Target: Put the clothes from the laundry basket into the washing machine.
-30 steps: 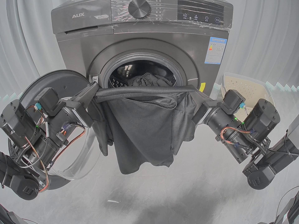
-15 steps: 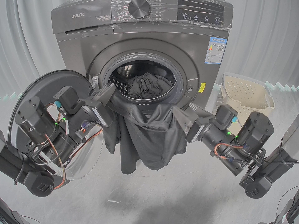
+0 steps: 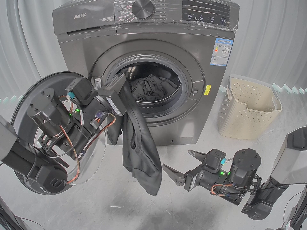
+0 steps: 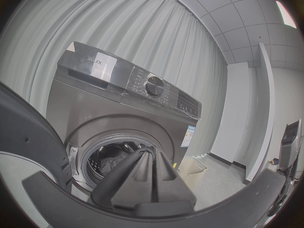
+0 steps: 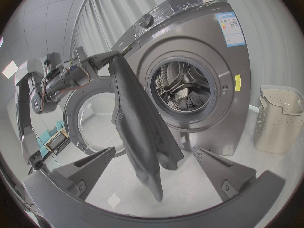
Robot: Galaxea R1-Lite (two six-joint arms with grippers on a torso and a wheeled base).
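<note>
Clamping limp dark-grey cloth garment (image 3: 140, 150) in left tool (image 3: 123, 79) at open mouth of grey front-loading washing machine (image 3: 80, 55), with right tool (image 3: 176, 159) agape, low, well apart

- washing machine (image 3: 96, 51): dark metallic grey; dial (image 3: 143, 8) the same grey, control panel (image 3: 206, 15) glossy black with pale icons
- label (image 3: 221, 51) on the machine's front, upper right corner: blue and white; small sticker (image 3: 208, 89) below it: yellow
- door (image 3: 41, 83): dark grey rim, clear glass centre
- drum (image 5: 177, 76): shiny silver, dotted with holes
- hanging garment (image 3: 140, 150): plain black, no print
- clothes in the drum (image 3: 150, 87): black
- laundry basket (image 3: 249, 112): cream, rows of small punched holes
- left gripper (image 3: 120, 80), right gripper (image 3: 176, 158): matt dark grey
- wrist cable (image 3: 105, 128): orange braid; plug (image 3: 70, 95): teal
- curtain (image 3: 275, 32): pale grey, vertical folds
- floor (image 3: 192, 208): light grey, faintly mottled
</note>
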